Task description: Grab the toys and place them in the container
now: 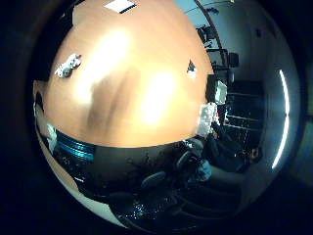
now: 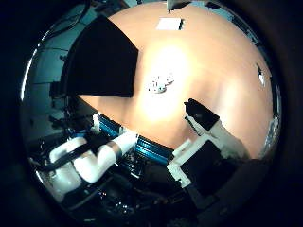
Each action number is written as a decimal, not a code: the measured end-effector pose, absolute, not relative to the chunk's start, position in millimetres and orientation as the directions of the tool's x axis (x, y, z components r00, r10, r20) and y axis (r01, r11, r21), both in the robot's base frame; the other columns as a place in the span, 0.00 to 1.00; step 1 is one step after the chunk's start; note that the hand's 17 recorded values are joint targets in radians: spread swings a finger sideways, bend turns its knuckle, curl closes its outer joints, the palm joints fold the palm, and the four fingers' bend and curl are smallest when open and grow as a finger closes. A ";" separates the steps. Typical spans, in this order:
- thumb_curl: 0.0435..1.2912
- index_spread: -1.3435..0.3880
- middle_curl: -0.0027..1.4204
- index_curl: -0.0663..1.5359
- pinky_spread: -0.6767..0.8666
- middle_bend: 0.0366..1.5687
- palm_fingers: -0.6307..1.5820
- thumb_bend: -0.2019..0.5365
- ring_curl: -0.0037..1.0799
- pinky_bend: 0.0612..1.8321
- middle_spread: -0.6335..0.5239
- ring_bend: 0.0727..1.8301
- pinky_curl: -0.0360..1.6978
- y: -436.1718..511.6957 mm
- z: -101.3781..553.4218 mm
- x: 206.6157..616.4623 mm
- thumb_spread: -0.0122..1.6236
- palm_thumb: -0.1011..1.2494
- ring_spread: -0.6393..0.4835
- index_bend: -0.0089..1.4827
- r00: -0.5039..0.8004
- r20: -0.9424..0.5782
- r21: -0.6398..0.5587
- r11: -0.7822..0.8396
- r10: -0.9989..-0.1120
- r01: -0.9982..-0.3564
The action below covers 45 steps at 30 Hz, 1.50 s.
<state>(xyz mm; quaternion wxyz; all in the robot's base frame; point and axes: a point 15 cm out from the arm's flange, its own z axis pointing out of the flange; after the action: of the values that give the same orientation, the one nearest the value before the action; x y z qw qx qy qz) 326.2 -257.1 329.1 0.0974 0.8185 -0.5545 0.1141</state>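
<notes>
The small white and grey toy lies alone on the bare orange-brown wooden desk, just beside the large black square-sided container, which stands at the desk's edge. A white sheet of paper lies well beyond the toy, away from the container.

The white and black robot hand hangs well above the desk, apart from the toy. Its fingers appear straight and released, holding nothing.

The step in hand, as I judge it, is the reach toward the toy. To do it well, the hand should come down with the palm centred over the toy and the fingers kept wide until they straddle it. The toy looks low and lumpy, so the fingers need to close from both sides close to the desk surface. The approach should come from the side away from the container, so the fingers do not strike its wall.
</notes>
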 end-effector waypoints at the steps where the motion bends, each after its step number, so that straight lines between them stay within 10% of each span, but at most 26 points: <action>1: 0.32 0.49 0.22 0.24 0.68 0.10 0.42 0.25 0.22 0.09 0.46 0.10 0.20 -256.6 320.7 325.3 0.65 0.76 0.66 0.13 0.367 0.297 0.042 -0.372 -0.882 -0.927; 45: 0.38 0.46 0.21 0.28 0.67 0.10 0.43 0.25 0.20 0.07 0.42 0.07 0.17 -169.6 188.9 379.3 0.61 0.83 0.63 0.17 0.648 0.240 0.228 -0.607 -0.723 -0.761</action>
<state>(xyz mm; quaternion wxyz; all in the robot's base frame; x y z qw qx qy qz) 379.3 -169.6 188.9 0.1560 0.8942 -0.4149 0.0618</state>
